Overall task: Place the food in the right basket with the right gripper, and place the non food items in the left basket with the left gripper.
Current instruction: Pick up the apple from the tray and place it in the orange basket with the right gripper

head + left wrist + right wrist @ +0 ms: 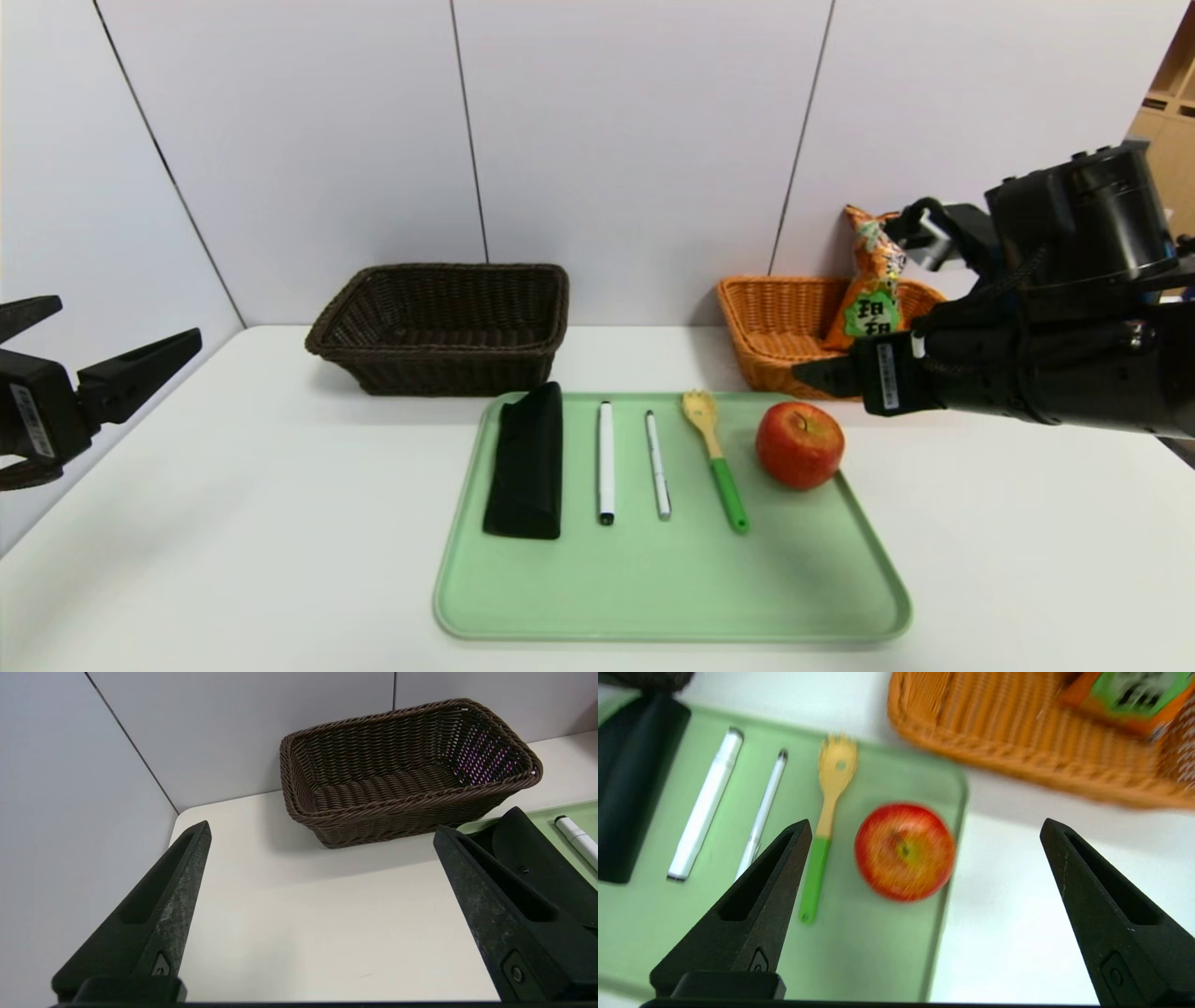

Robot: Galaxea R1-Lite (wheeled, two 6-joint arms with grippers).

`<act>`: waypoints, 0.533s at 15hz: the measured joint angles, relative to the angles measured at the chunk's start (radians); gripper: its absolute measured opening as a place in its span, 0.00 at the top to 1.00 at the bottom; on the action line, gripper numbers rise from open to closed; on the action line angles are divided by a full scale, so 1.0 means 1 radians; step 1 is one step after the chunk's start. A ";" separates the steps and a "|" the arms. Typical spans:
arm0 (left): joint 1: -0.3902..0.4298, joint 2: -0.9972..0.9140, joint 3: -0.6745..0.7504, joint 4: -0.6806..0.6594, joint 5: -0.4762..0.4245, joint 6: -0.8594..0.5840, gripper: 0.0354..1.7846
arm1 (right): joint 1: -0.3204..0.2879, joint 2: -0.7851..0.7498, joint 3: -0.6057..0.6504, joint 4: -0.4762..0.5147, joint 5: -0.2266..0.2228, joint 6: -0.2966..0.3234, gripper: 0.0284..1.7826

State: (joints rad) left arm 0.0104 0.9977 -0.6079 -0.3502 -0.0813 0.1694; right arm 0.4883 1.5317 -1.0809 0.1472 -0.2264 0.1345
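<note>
**Green tray half sorted, apple next in line**

Green plastic tray (672,597) lies at the middle of the white bench (233,523), carrying five things in a row: a folded black pouch (527,462), a thick white marker pen (606,462), a thinner white pen (658,464), a wooden spork with a green handle (715,457) and a round red apple (799,444) at the right end. Laid side by side and apart, each probably offers a clear grip.

Behind the tray stand the dark brown wicker basket (439,327) on the left and the orange wicker basket (780,327) on the right. An orange-and-green snack bag (871,280) already leans upright inside the orange basket; its large printed characters are Chinese, too small to read surely.

The right gripper (924,868) hovers above the apple with its jaws spread wide, the fruit between them in the right wrist view, so a descent onto it looks like the step in hand.

The left gripper (322,877) waits at the bench's left edge, jaws also wide apart and holding nothing, facing the brown basket.
</note>
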 joint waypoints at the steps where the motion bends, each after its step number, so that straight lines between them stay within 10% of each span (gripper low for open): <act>1: 0.000 -0.001 0.004 0.000 0.000 0.000 0.06 | 0.008 0.011 -0.002 0.026 0.000 0.023 0.05; 8: 0.000 -0.018 0.019 0.001 0.002 0.001 0.06 | 0.016 0.156 -0.017 0.039 0.008 0.080 0.05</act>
State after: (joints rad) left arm 0.0104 0.9798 -0.5891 -0.3491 -0.0791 0.1706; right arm 0.5045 1.6874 -1.0977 0.1860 -0.2183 0.2149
